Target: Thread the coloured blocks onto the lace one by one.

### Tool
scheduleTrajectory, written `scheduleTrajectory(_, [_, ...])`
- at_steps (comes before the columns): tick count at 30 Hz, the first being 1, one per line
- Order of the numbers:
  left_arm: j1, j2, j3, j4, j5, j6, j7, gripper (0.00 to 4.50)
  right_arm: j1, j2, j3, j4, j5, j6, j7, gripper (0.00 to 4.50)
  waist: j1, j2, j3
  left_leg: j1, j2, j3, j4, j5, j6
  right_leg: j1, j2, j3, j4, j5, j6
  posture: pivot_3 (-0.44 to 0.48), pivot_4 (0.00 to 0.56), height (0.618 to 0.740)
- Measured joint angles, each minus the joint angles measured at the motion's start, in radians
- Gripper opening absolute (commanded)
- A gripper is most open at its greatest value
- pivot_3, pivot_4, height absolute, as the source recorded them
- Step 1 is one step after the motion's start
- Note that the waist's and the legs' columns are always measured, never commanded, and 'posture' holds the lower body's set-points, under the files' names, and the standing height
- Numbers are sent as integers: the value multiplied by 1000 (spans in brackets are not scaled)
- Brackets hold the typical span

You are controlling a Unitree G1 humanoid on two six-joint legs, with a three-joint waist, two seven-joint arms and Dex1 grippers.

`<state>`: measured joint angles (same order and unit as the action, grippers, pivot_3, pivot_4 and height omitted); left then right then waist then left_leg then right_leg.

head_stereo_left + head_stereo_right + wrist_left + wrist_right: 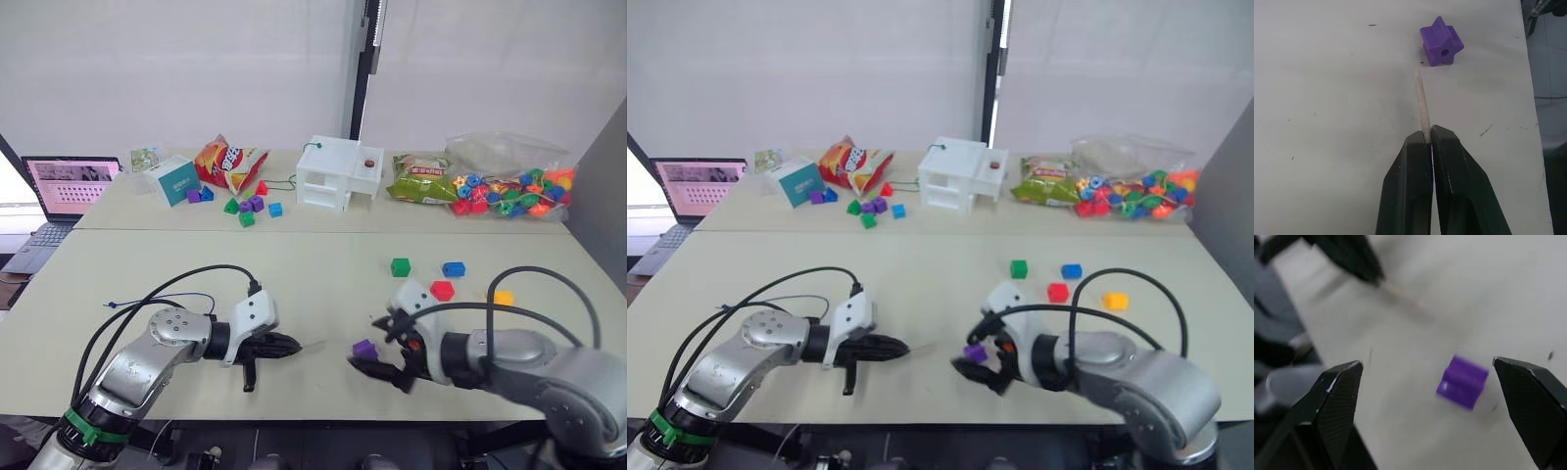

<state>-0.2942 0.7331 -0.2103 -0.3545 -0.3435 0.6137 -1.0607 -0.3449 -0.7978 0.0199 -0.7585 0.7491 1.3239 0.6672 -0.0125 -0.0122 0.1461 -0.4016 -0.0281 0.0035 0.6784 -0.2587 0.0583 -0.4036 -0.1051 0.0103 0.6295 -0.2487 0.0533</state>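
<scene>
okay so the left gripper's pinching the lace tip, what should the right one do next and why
Probably close the right gripper on the purple block: its fingers stand open with the block lying on the table between them, ungrasped. The left gripper already pinches the lace tip, aimed toward the block's hole.

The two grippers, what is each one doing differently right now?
The left gripper is shut on the lace, pinching its stiff pale tip, while the right gripper is open and holds nothing. The left gripper points its tip toward the purple block from a short way off; the right gripper straddles that block on the table. Both have two black fingers.
</scene>
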Motion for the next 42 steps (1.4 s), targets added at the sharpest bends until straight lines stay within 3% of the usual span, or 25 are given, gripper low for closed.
scheduleTrajectory(4, [8,19,6,-34,-18,6,-4,0,-80,-154,245,275,-246,-509,377,4487,-8,-1,1,1,2,2,0,0,0,0,2,2,0,0,0,0,150,740])
scheduleTrajectory(8, [19,34,13,-40,-21,7,-5,0,-178,-109,364,497,-417,-878,579,4487,-5,-1,1,0,3,3,1,0,0,-1,2,2,1,0,0,0,150,740])
scheduleTrajectory(13, [35,46,17,-60,-28,9,-3,0,-248,-27,436,698,-534,-1147,727,4487,7,-2,1,-2,2,2,1,0,0,-2,0,1,1,0,0,0,150,740])
scheduleTrajectory(17, [38,48,17,-69,-35,12,0,0,-273,37,473,818,-588,-1256,786,4487,10,-2,1,-2,2,2,1,0,0,-2,-1,1,1,0,0,0,150,740])
scheduleTrajectory(18, [39,48,17,-70,-35,14,1,0,-276,45,474,842,-599,-1275,795,4487,11,-2,1,-2,2,2,1,0,0,-2,-1,1,1,0,0,0,150,740])
scheduleTrajectory(21, [67,53,19,-90,-36,16,6,0,-288,64,474,917,-620,-1320,815,3696,10,-2,1,-2,2,2,1,0,-1,-3,-1,2,1,0,0,0,150,740])
scheduleTrajectory(28, [82,54,18,-107,-36,13,10,0,-288,91,454,987,-631,-1352,812,1354,11,-2,1,-2,2,1,1,1,-2,-3,-2,2,2,1,-1,0,150,740])
scheduleTrajectory(42, [-126,-34,-175,2,70,45,35,0,-167,64,382,712,-669,-1001,639,1353,23,-2,1,-2,1,0,1,1,-2,-3,-1,1,3,1,-1,0,150,740])
